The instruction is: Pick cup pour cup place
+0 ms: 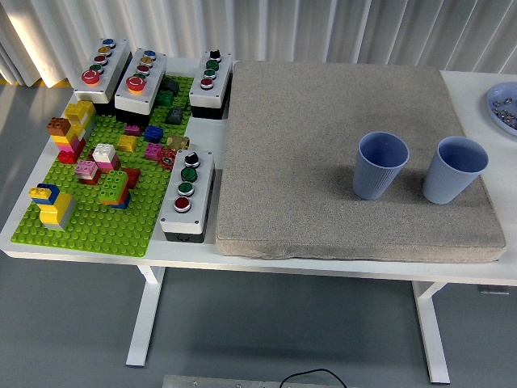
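1. Nearest us we note grey floor under the white table (339, 271), with its white legs and a dark cable at the bottom edge of the view.
2. On the table's right part lies a thick grey-beige mat (323, 129); its near edge runs just inside the table's near edge.
3. Two blue cups stand upright and open-topped on the mat's near right part: the left cup (380, 165) and the right cup (455, 170). They stand near each other, side by side, not touching. We cannot tell whether either holds anything.
4. On the left part sits a green brick baseplate (101, 222) with coloured bricks stacked in small clusters.
5. A push-button box (187, 196) with green and red buttons lies between baseplate and mat, near the front.
6. Farther back, three more button boxes (140, 79) line the baseplate's far edge.
7. At the far right edge we see part of a blue plate (502, 107) with small dark pieces on it.
8. Behind the table hangs a pale pleated curtain (323, 32).
9. Neither hand shows in the head view, so we cannot tell their finger state.
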Robot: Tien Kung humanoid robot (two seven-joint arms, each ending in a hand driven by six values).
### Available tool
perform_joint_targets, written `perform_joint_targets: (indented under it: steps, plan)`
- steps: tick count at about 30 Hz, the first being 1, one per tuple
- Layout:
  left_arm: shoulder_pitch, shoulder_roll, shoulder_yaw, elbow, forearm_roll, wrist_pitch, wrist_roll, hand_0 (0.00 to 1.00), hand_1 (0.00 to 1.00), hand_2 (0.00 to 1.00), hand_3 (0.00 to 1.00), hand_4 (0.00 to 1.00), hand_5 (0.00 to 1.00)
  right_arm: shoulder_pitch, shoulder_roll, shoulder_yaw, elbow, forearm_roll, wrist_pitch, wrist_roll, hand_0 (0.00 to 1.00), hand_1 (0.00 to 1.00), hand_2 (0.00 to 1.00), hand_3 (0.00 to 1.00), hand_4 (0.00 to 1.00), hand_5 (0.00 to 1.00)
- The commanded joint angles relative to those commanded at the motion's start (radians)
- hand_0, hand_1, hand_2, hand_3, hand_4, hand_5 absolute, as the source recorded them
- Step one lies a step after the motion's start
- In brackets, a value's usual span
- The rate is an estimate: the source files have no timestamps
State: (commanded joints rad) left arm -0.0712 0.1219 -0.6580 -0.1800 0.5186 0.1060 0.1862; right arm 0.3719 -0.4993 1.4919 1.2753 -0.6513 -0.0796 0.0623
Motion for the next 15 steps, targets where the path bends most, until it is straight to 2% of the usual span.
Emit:
perform_joint_targets:
  steps: [1,3,7,8,10,15]
  plan:
    - [0.0,0.0,0.0,0.0,0.001,0.0,0.0,0.722,0.774,0.823,0.67,0.506,0.938,-0.006,-0.004,0.003,0.0,-0.004,0.013,-0.005,0.853,0.798,0.84,0.822,0.724,0.332]
    - [0.0,0.0,0.0,0.0,0.001,0.0,0.0,0.722,0.774,0.823,0.67,0.506,0.938,-0.013,-0.008,0.007,0.001,-0.008,0.031,-0.012,0.853,0.798,0.84,0.822,0.724,0.332]
    - [0.002,0.001,0.004,0.0,0.003,-0.002,0.002,0.722,0.774,0.823,0.67,0.506,0.938,-0.074,-0.03,0.037,0.001,-0.052,0.125,-0.057,0.853,0.798,0.84,0.822,0.724,0.332]
    - [0.002,0.001,0.004,0.0,0.003,-0.002,0.002,0.71,0.774,0.823,0.67,0.506,0.938,-0.077,-0.031,0.038,0.001,-0.054,0.132,-0.059,0.86,0.808,0.867,0.853,0.757,0.271]
    - [0.003,0.002,0.009,0.0,0.004,-0.003,0.003,0.71,0.774,0.823,0.67,0.506,0.938,-0.103,-0.036,0.052,0.004,-0.072,0.164,-0.074,0.86,0.808,0.867,0.853,0.757,0.271]
    - [0.003,0.002,0.008,0.0,0.008,-0.004,0.003,0.709,0.772,0.824,0.67,0.505,0.938,-0.155,-0.048,0.07,0.02,-0.101,0.194,-0.1,0.861,0.808,0.869,0.865,0.778,0.266]
